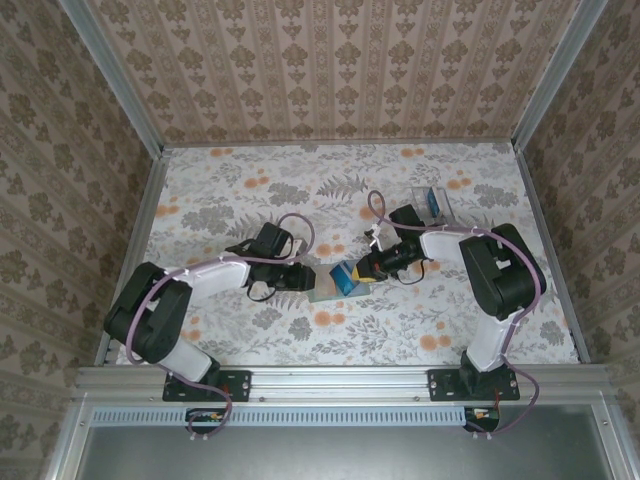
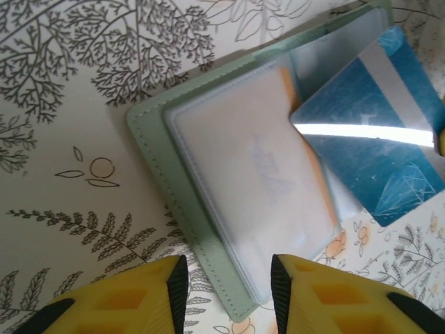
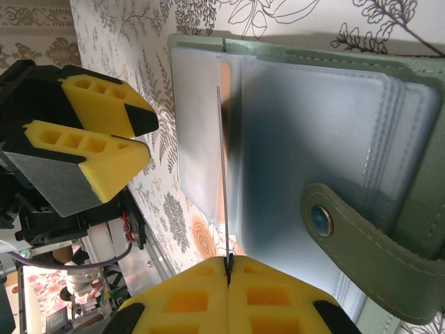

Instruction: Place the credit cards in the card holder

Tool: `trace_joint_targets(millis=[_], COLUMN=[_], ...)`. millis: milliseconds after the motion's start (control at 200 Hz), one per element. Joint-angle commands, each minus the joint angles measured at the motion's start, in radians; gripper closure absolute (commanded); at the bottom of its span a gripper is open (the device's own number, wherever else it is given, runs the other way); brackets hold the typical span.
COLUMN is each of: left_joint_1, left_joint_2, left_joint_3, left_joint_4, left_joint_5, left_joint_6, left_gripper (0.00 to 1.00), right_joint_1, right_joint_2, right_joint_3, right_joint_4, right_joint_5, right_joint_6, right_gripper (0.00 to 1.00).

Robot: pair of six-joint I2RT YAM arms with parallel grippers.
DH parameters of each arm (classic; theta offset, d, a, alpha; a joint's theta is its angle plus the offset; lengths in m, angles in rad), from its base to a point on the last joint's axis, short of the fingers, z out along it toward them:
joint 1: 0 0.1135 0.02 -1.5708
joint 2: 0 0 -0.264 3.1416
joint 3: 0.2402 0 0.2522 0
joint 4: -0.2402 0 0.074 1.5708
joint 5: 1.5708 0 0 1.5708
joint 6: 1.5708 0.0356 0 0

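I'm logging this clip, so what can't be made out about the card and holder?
Top view: card holder too small for detail.
Left wrist view: blue card cut off by frame edge; glare hides print.
Right wrist view: card edge-on in the right pincer; face unreadable, slot entry unclear.

The blue credit card is cut off by the right edge of the left wrist view, and part of the card holder is covered by it. The print under its clear sleeve is blurred.
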Motion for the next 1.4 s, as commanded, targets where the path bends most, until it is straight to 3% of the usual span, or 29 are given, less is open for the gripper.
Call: trace_joint_targets(millis=[0, 780, 1395], left_joint_1=[-0.007, -0.032, -0.034], left_joint_2=[0.016, 0.039, 0.05], left_joint_3=[0.018, -0.017, -0.019], left_joint_4=[-0.028, 0.019, 0.02], left_joint_5=[-0.019, -0.037, -0.04], left_joint_6=[-0.023, -0.062, -0.061], left_gripper=[0.62, 0.66, 0.75], right_joint_1=[-0.003, -0.02, 0.029], right_joint_2=[0.015, -0.051, 0.035], right_joint_3=[-0.013, -0.105, -0.07], right_joint_4=[0.014, 0.103, 0.169], right_joint_5=[0.015, 0.037, 0.056], right_joint_6=[0.013, 0.051, 0.095], right_gripper=[1.0, 1.0, 1.0])
